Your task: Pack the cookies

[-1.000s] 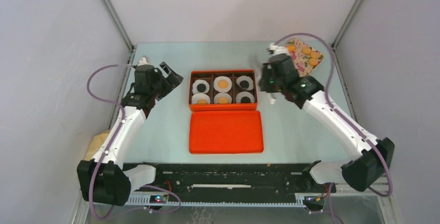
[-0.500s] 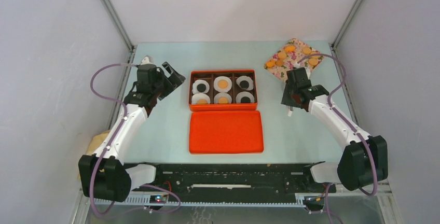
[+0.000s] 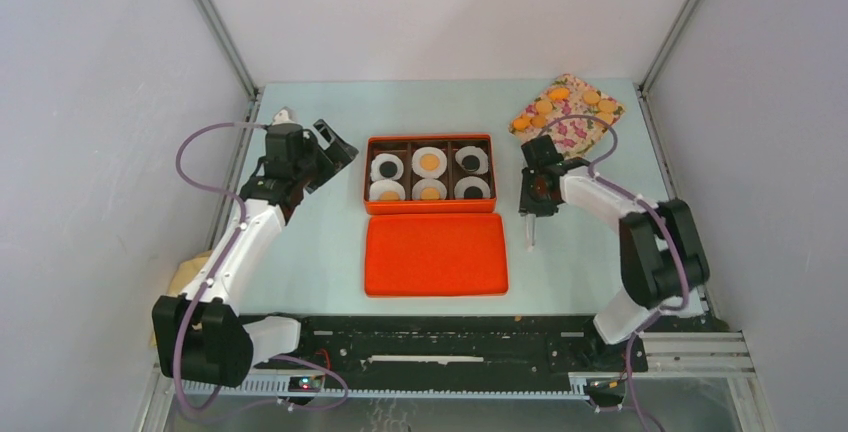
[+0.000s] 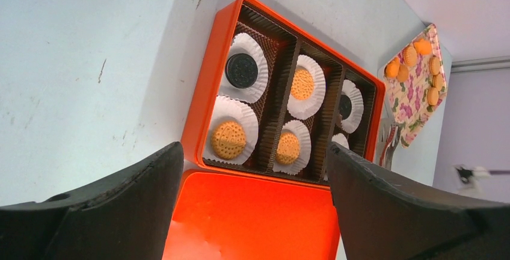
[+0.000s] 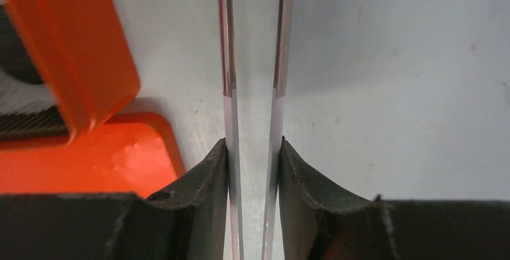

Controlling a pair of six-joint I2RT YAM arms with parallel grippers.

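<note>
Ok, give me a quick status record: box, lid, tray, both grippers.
box: open, cookies in all six cups, three dark and three golden
lid: flat on the table, against the box's near side
tray: far right corner, orange cookies lying on it
left gripper: open, holding nothing, left of the box
right gripper: shut on tweezers, pointing at the table right of the lid
</note>
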